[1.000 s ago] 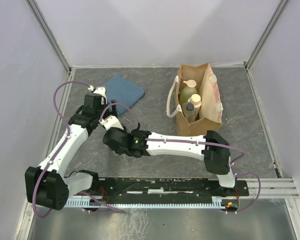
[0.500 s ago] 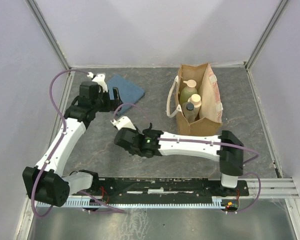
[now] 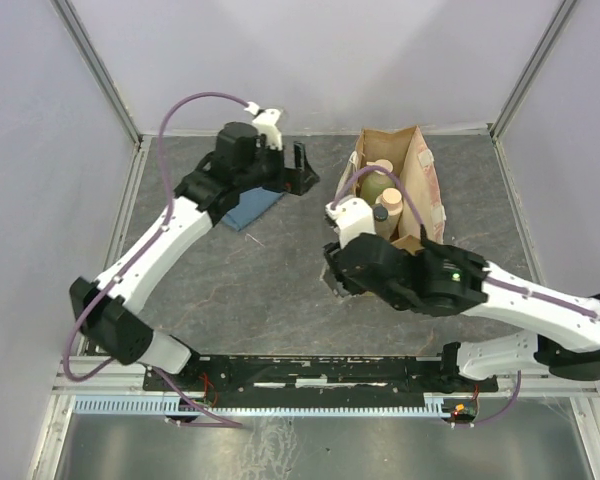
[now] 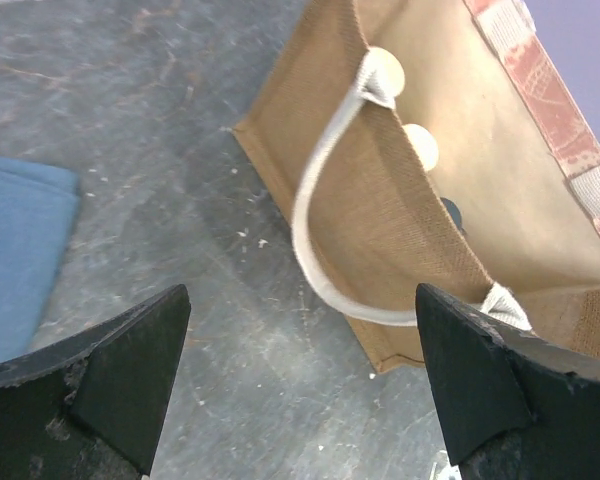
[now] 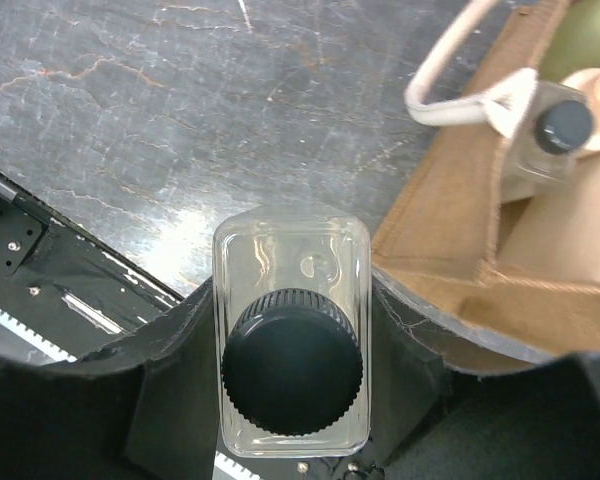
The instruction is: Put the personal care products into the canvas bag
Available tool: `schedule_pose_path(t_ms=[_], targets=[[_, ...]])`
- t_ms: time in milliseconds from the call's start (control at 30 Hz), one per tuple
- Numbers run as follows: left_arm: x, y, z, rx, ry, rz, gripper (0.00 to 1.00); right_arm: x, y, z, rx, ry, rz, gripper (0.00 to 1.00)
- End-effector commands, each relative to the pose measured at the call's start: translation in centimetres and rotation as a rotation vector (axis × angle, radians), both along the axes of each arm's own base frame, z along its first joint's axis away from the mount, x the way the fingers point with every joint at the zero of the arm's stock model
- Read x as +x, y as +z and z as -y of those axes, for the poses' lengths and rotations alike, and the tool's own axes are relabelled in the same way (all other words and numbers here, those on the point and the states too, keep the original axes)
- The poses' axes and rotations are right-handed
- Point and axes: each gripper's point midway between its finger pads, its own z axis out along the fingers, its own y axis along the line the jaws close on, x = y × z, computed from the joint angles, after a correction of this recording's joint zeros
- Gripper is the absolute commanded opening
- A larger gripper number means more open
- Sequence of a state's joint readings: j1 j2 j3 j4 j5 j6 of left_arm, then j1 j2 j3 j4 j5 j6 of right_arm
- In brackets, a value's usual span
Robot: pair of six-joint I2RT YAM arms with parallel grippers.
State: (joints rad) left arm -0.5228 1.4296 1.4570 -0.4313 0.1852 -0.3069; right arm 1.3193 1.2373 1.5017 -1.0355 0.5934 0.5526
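The canvas bag [image 3: 420, 190] stands open at the back right. Inside it I see the pale green pump bottle [image 3: 377, 186], the cream bottle [image 3: 390, 204] and one clear dark-capped bottle [image 3: 380, 216]. My right gripper [image 3: 338, 275] is shut on the other clear dark-capped bottle [image 5: 292, 360], tilted, just left of the bag's near corner [image 5: 450, 275]. My left gripper [image 3: 300, 170] is open and empty, above the floor left of the bag. In the left wrist view the bag [image 4: 410, 220] and its cream handle [image 4: 315, 235] lie ahead of the fingers [image 4: 110, 370].
The folded blue cloth [image 3: 248, 208] lies at the back left, partly under my left arm; it also shows in the left wrist view [image 4: 20, 250]. Walls close in on three sides. The black rail [image 3: 310, 370] runs along the near edge.
My left arm has swung from the left toward the back, its gripper now near the bag. My right gripper has carried the clear bottle right to the bag's near-left corner.
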Motion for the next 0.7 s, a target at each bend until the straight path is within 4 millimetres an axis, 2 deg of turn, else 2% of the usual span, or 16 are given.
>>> schedule_pose_path(t_ms=[0, 233, 467, 533, 667], targets=[[0.8, 1.0, 4.9, -0.035, -0.047, 0.015, 1.00, 1.0, 5.3, 3.4, 0.102, -0.105, 0.102, 0.00], [1.3, -0.2, 11.9, 0.007, -0.120, 0.038, 0.99, 1.1, 9.5, 9.3, 0.150, -0.185, 0.187, 0.00], [2.5, -1.9, 15.1, 0.038, -0.117, 0.038, 1.00, 0.5, 12.2, 11.9, 0.208, -0.179, 0.214, 0.00], [2.8, -2.7, 15.3, 0.058, -0.113, 0.033, 0.87, 0.6, 13.0, 12.6, 0.201, -0.187, 0.232, 0.00], [2.8, -4.0, 15.0, 0.098, -0.103, 0.019, 0.40, 0.7, 15.1, 13.8, 0.216, -0.187, 0.276, 0.00]])
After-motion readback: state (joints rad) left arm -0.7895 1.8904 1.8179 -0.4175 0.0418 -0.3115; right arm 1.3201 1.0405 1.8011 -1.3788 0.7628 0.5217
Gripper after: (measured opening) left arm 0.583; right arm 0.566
